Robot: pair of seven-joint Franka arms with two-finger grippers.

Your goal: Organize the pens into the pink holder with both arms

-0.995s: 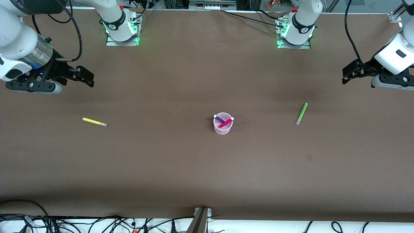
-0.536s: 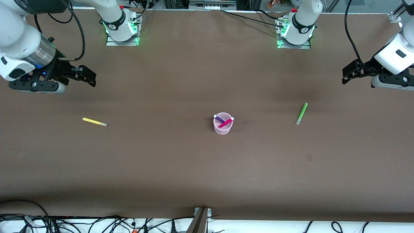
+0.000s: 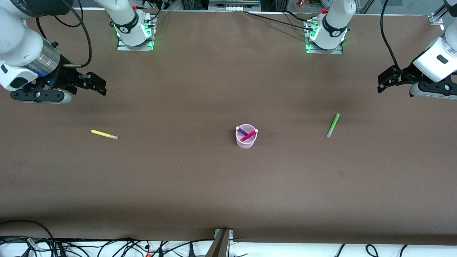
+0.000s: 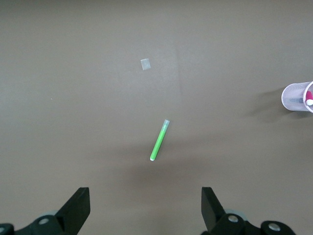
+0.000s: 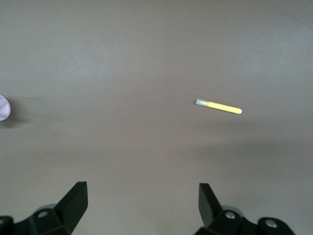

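Front view: purple pen point(image 3: 242, 131) and magenta pen point(image 3: 249, 135) stand in the holder point(image 3: 245, 142); yellow pen point(image 3: 104, 134) and green pen point(image 3: 332, 125) lie on the table, well apart from it. Left gripper point(image 3: 382, 82) and right gripper point(image 3: 99, 85) hover spread, empty.

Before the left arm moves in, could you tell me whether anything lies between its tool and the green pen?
Nothing visible does: only bare table lies between the open left tool and the green pen.
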